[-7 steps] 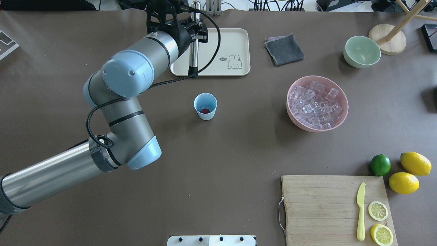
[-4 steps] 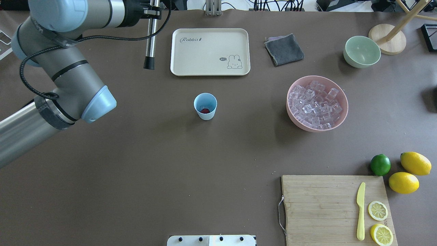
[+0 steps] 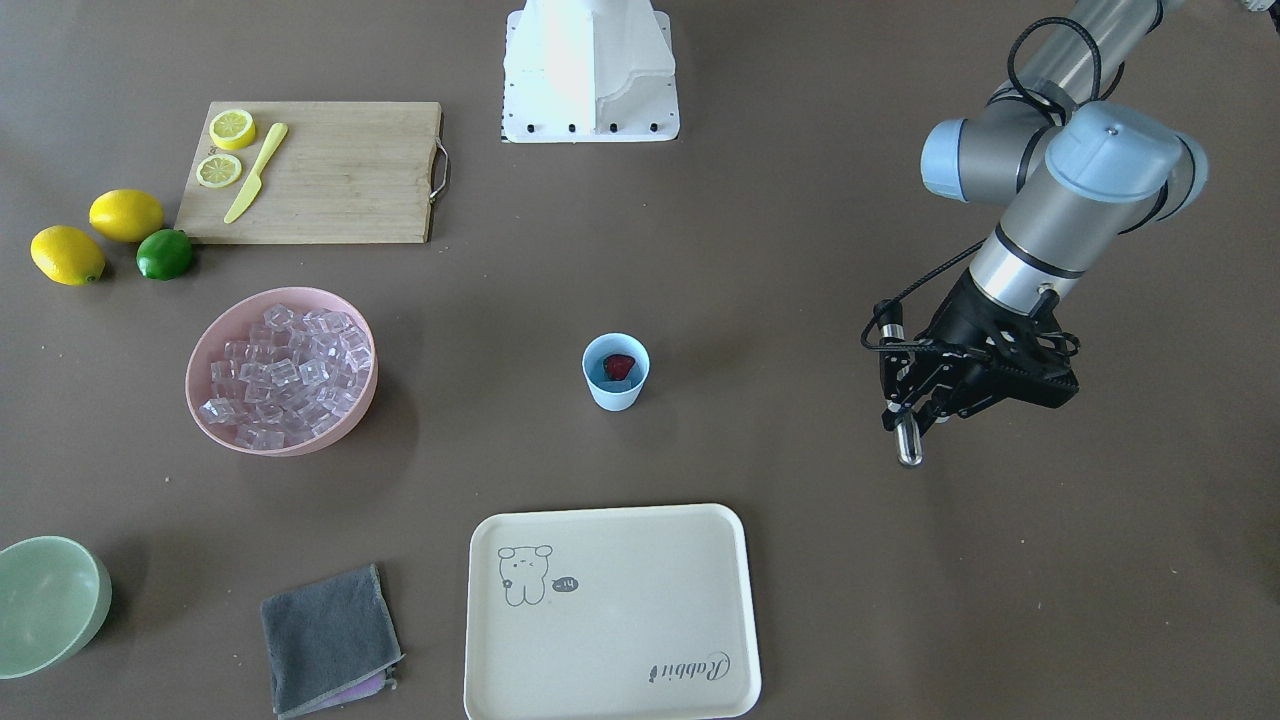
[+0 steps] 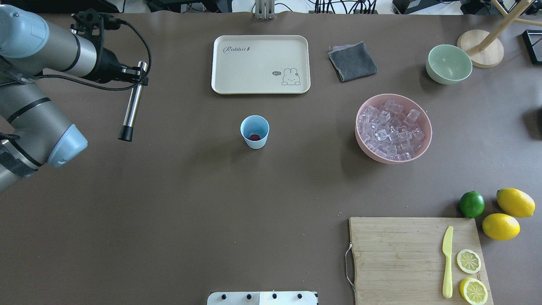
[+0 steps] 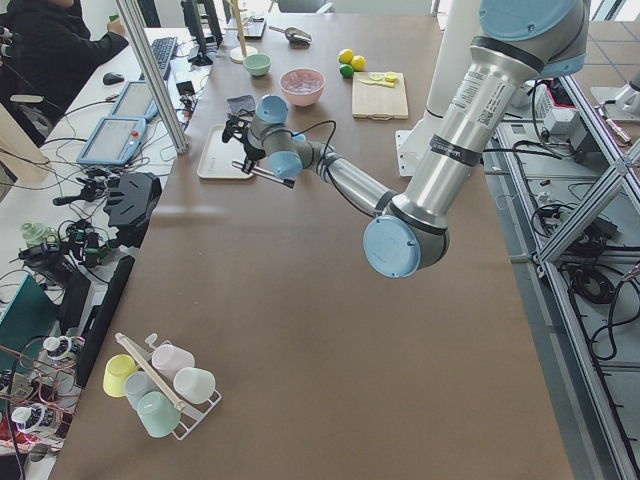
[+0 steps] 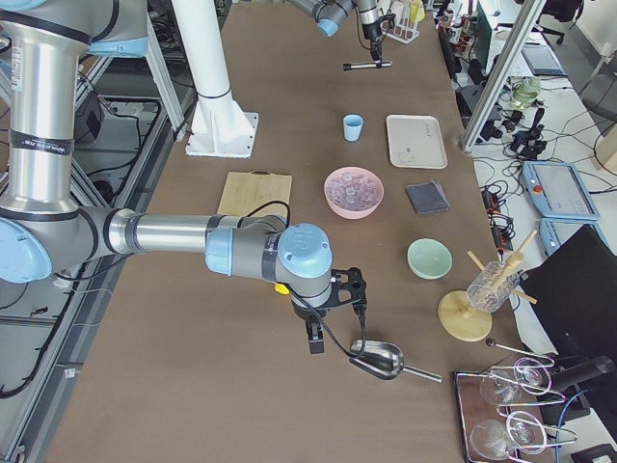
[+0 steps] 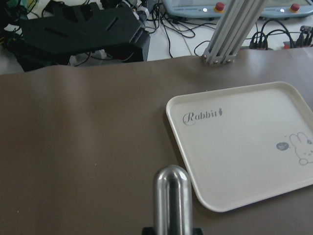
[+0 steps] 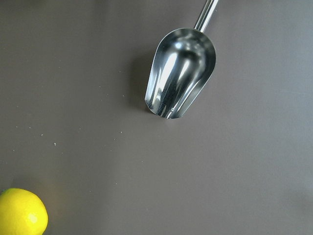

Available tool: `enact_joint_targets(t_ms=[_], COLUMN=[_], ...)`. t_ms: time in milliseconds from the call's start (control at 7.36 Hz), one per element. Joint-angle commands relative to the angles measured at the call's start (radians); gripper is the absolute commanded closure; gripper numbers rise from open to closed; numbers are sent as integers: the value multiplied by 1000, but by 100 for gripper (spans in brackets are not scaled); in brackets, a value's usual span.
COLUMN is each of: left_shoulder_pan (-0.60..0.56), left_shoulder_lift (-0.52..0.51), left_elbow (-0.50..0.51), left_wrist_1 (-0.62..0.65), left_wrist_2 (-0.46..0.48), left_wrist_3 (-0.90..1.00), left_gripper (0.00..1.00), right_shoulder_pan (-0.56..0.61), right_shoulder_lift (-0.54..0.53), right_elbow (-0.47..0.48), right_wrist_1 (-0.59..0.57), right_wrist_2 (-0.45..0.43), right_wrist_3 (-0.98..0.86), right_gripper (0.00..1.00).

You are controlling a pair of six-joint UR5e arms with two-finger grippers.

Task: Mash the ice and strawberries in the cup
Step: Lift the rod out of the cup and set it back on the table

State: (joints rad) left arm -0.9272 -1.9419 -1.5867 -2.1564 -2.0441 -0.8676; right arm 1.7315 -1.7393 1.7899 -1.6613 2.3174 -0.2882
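Left end effector (image 4: 136,79) apparently clamping muddler (image 4: 131,106), cup (image 4: 255,145) apart

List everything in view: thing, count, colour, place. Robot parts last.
cup: one, pale blue, table centre.
strawberry: one, red, in the cup.
pink bowl: one, right of the cup.
ice: many cubes, clear, in the pink bowl.
green bowl: one, far right.
tray: one, cream, beyond the cup.
cloth: one, grey, beside the tray.
cutting board: one, wooden, near right.
knife: one, yellow, on the board.
lemon slices: two, on the board.
lemons: two, yellow, beside the board.
lime: one, green, by the lemons.
scoop: one, silver, table's right end.
muddler: one, silver, black-tipped, held.
left gripper: black, far left, fingers shut on the muddler.
right gripper: black, near the scoop, fingers unclear.
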Motion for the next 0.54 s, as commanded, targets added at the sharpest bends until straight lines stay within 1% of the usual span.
enact_joint_targets(t_ms=[0,136,272,408], left_shoulder_pan=[-1,-19,-69,-114], left_shoulder_lift=[171,237,268,302], left_elbow=[4,2,2,14], left_wrist_1=[-32,-49,-51,-50], left_wrist_2=[-48,-47,-50,-48], left_wrist_3=[66,178,230,340], left_gripper=[72,72,72,72], right_shoulder_pan=[2,2,2,2], right_shoulder_lift=[-2,0,3,3], right_elbow=[0,0,-3,-3], right_wrist_1=[1,1,1,1], right_wrist_2=[-4,-6,-6,-6], right_wrist_3=[0,0,0,0], right_gripper=[0,0,0,0])
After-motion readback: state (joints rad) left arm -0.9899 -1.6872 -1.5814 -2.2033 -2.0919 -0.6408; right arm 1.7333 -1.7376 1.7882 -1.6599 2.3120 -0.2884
